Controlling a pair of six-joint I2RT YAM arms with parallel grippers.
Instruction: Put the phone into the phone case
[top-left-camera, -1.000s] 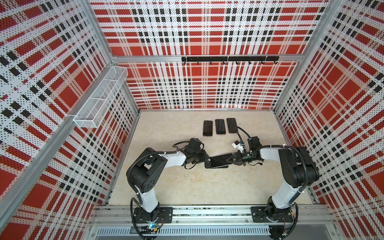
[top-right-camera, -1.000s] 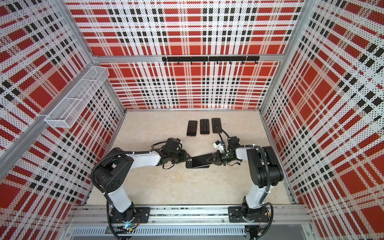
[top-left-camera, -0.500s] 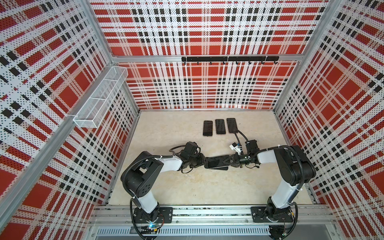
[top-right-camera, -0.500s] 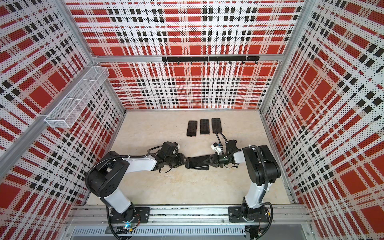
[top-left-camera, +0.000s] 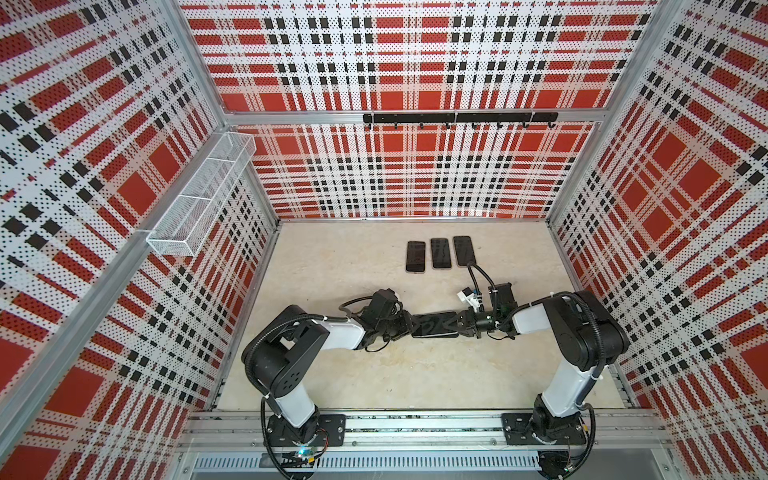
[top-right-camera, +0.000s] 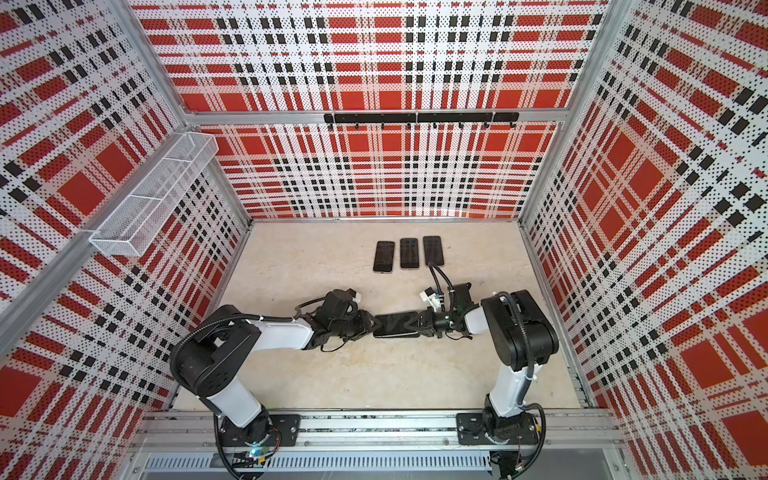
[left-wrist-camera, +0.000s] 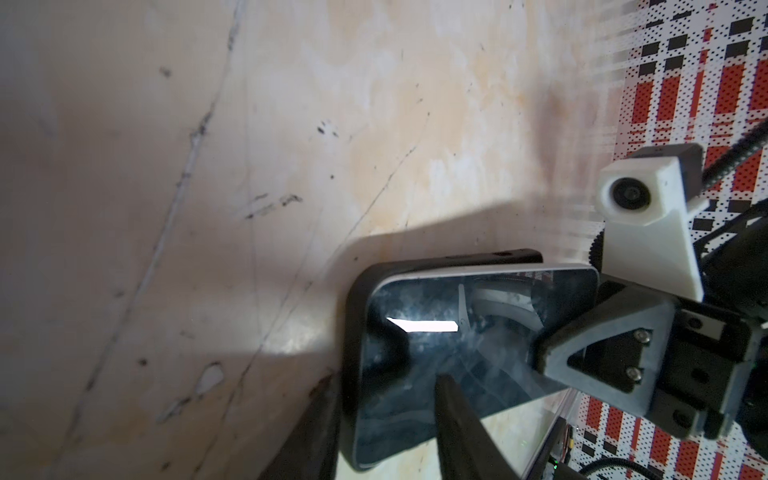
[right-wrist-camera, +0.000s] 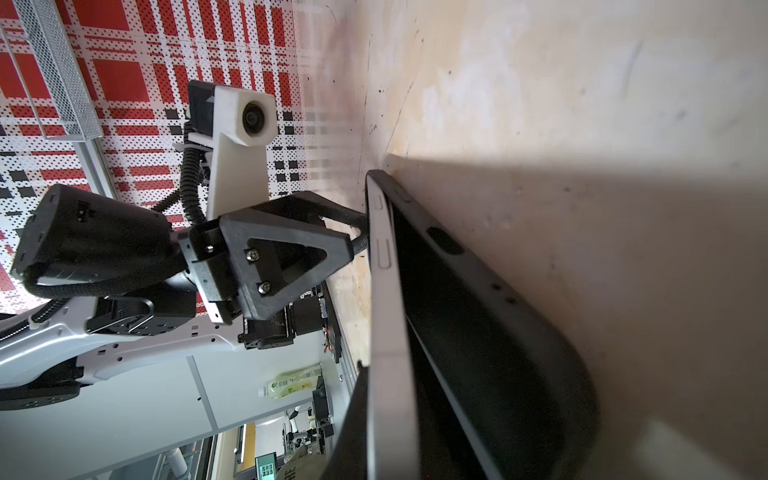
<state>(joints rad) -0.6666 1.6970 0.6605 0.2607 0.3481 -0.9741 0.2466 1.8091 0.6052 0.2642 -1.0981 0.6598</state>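
Phone (left-wrist-camera: 457, 345): it is on the near side of the row of three phones (top-left-camera: 441, 253) and well apart from it. It lies crosswise to that row, screen upward, between the two grippers.
Phone case (right-wrist-camera: 498, 332): black, directly under the phone, at the same place before the row. At the end by the left gripper its rim wraps the phone. At the other end the phone is lifted out, so a wedge-shaped gap shows.
Left gripper (top-left-camera: 409, 326): the jaws are partly closed. One finger (left-wrist-camera: 457, 424) lies on the screen and one is on the outer side of the case, astride the cased end without clamping it.
Right gripper (top-left-camera: 460, 323): the jaws are almost fully closed and pinch the lifted end of the phone. The lower finger is hidden.
Row of three phones: dark, side by side, flat on the table (top-left-camera: 374, 374).
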